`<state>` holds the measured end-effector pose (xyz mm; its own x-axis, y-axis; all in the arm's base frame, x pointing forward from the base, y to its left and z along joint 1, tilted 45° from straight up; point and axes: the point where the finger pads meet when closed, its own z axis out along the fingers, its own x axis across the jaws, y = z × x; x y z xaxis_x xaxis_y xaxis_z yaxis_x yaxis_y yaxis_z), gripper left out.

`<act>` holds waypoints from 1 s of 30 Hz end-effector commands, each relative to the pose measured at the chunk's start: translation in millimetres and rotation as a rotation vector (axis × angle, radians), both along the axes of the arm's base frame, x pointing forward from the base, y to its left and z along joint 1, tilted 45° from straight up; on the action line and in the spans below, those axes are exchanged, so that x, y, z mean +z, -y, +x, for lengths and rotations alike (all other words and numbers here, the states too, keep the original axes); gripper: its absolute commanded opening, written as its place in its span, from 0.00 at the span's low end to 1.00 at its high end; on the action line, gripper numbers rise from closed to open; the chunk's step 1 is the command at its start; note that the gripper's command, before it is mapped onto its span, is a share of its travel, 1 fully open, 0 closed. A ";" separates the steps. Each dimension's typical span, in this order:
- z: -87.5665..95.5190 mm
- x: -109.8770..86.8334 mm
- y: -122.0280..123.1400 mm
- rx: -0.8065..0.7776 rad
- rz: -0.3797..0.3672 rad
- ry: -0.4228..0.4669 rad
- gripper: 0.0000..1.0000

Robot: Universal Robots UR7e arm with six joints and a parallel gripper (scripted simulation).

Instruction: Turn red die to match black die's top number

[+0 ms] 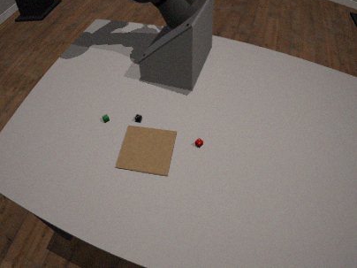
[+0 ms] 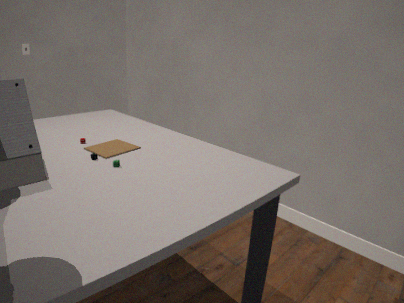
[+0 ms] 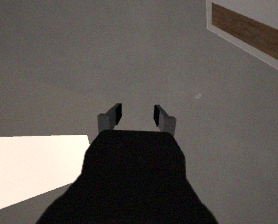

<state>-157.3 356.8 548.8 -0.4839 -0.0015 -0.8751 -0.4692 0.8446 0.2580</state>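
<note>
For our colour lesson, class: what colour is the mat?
Plain tan; the mat shows best from the top.

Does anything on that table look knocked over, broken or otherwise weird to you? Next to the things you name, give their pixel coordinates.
Nothing stands out. The tan mat (image 1: 147,150) (image 2: 113,148) looks flat and whole, and the red die (image 1: 199,142) (image 2: 83,141), black die (image 1: 139,118) (image 2: 94,156) and green die (image 1: 106,118) (image 2: 116,163) sit apart beside it. They're too small to check for chips.
</note>
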 end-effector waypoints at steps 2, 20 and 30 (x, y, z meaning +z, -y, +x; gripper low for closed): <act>22.6 -12.7 -9.9 -0.063 -0.031 -0.016 1.00; 124.0 -68.6 -30.7 -0.350 -0.154 -0.118 1.00; 199.6 -109.4 -28.5 -0.555 -0.222 -0.223 1.00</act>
